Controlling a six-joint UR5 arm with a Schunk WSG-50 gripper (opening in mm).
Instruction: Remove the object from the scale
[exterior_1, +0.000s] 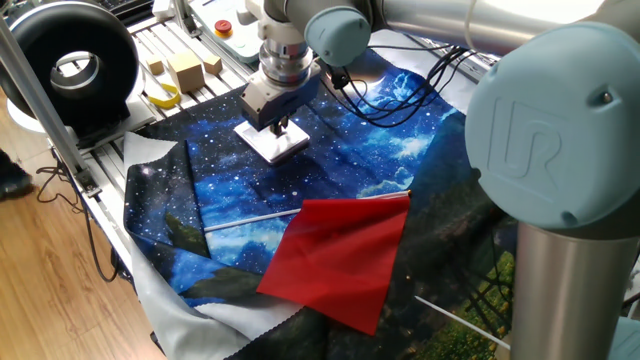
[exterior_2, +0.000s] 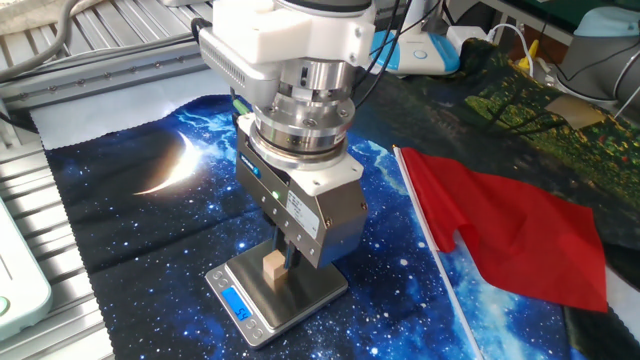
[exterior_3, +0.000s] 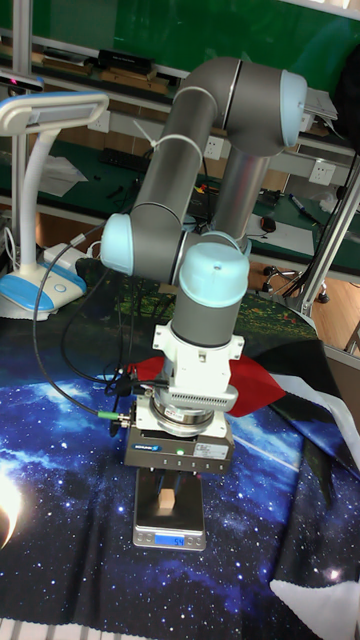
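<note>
The scale (exterior_2: 300, 297) is a flat white slab with a blue display strip (exterior_2: 237, 301), lying on the starry blue cloth; it also shows at the scale (exterior_1: 283, 146) and the scale (exterior_3: 150, 528). My gripper (exterior_2: 279, 273) points straight down over it and is close beside the object (exterior_2: 271, 267), a tiny tan wooden cube. In the tall view the object (exterior_3: 168, 497) sits in front of the fingers, on the slab. From the other side my gripper (exterior_1: 277, 127) hides the cube.
A red cloth (exterior_2: 510, 235) on a thin white rod (exterior_1: 250, 218) lies right of the scale. Pale wooden blocks (exterior_1: 185, 70) and a black round device (exterior_1: 70, 65) stand on the metal rack. A white-and-blue device (exterior_2: 425, 50) with cables sits behind.
</note>
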